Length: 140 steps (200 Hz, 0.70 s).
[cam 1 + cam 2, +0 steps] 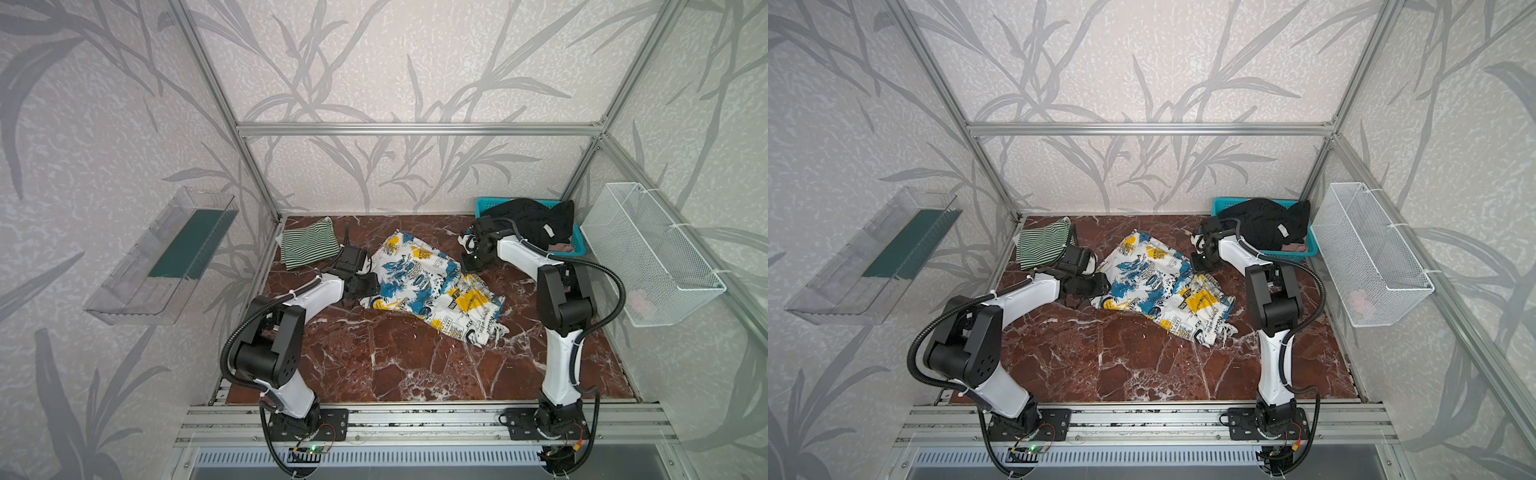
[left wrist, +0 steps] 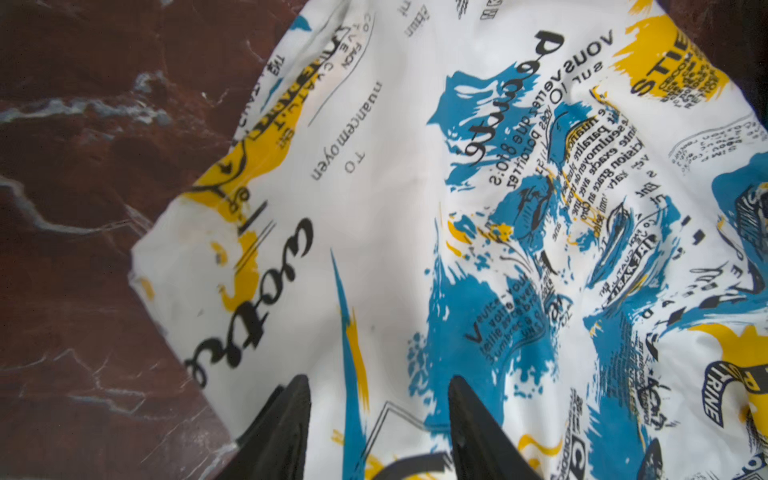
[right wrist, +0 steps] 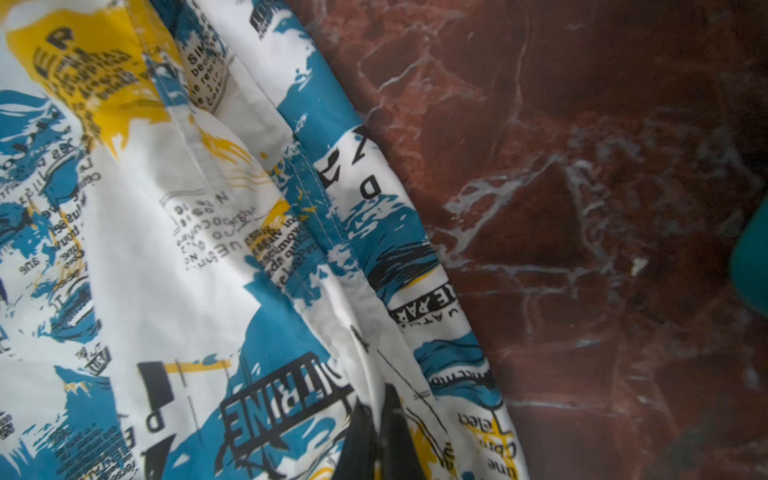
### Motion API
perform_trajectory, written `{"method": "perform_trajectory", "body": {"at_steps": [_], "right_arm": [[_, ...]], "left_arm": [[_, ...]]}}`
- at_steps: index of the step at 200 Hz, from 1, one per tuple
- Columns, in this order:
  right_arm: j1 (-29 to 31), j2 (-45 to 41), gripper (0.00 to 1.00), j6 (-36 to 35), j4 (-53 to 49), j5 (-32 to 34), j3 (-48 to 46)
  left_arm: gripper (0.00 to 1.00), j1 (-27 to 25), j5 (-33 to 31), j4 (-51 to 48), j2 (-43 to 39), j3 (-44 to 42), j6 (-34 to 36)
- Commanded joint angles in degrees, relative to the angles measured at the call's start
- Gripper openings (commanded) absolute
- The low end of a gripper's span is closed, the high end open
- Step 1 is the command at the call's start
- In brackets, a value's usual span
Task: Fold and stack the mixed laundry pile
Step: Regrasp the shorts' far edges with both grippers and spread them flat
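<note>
Your right hand (image 3: 376,401) pinches the printed garment (image 1: 432,286), centre frame; your left hand (image 2: 378,380) stands half-open over it.

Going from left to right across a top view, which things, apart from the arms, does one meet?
Clear wall tray → striped garment → printed garment → teal basket → white wire basket.

I can read words only on the white printed garment (image 2: 374,249). In the left wrist view they stand turned different ways: "nuancemoyen", "TO", "sur 10", "STIE" on a yellow patch and "TRINE" on a dark band. In the right wrist view I read "elect", "une" and a single "D". The small paragraphs are too blurred for me.
</note>
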Motion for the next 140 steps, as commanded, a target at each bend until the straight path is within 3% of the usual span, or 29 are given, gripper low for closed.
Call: {"method": "perform_trajectory", "body": {"at_steps": [1, 39, 65, 84, 102, 140], "right_arm": [[0.90, 4.44, 0.03, 2.13, -3.52, 0.24, 2.34], [0.90, 5.80, 0.07, 3.98, -4.82, 4.77, 2.57], [1.70, 2.88, 0.31, 2.65, -6.39, 8.37, 1.75], [3.44, -3.27, 0.50, 0.36, -6.94, 12.98, -0.28], [5.08, -10.15, 0.61, -0.58, -7.44, 15.20, -2.43], [6.65, -21.98, 0.64, 1.50, -7.76, 13.60, -8.13]], "left_arm": [[0.53, -0.08, -0.87, -2.03, -2.23, 1.01, 0.45], [0.61, 0.09, -7.12, -5.95, -2.96, 0.76, -0.74], [0.63, 0.58, -5.86, -4.90, -2.87, 0.10, -0.45], [0.63, 0.67, -4.37, -4.49, -2.62, 1.31, 1.26], [0.63, 0.67, -2.49, -4.79, -1.63, 4.18, 4.08], [0.63, 1.00, -2.18, -6.07, 4.87, 13.20, 7.89]]}}
